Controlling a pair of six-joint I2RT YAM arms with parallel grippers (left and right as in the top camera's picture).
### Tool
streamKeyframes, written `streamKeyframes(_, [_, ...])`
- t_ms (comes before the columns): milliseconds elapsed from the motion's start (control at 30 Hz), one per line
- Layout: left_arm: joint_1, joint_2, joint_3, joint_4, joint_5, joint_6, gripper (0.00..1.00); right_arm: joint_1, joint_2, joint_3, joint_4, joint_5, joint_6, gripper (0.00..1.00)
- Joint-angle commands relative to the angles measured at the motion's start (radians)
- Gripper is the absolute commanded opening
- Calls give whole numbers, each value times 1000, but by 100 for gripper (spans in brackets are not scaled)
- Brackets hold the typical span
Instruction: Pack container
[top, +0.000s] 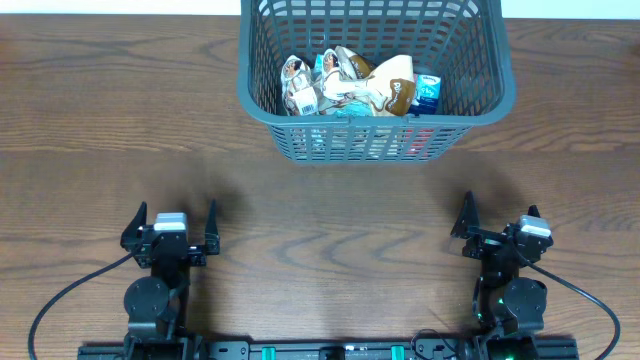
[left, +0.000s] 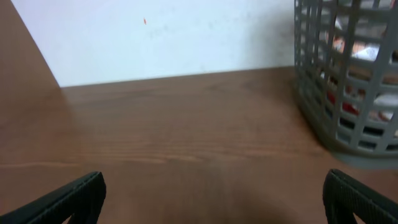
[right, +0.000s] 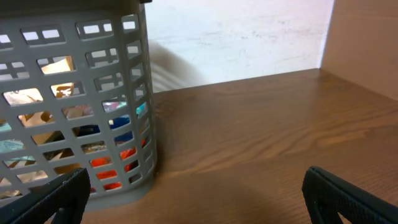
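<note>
The container (top: 262, 100) is a large grey-blue basket with slotted sides, standing at the far middle of the table. Several snack packets (top: 350, 85) lie inside it. It also shows at the right edge of the left wrist view (left: 323, 118) and at the left of the right wrist view (right: 134, 81). My left gripper (top: 172, 225) is open and empty near the front left edge; its fingers (left: 214, 196) frame bare table. My right gripper (top: 498, 222) is open and empty near the front right; its fingers (right: 193, 196) are wide apart, well short of the basket.
The wooden table (top: 330, 220) stretches between the basket and both grippers. A white wall (left: 186, 37) rises behind the table. A brown panel (right: 367, 43) stands at the right side.
</note>
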Motion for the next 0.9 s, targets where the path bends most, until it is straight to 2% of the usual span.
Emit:
streamKeyframes(0, [-3, -18, -32, -19, -13, -35, 99, -5, -8, -3, -4, 14, 15, 99])
streamKeyframes(867, [-1, -17, -32, -19, -2, -37, 99, -5, -8, -3, -4, 14, 15, 99])
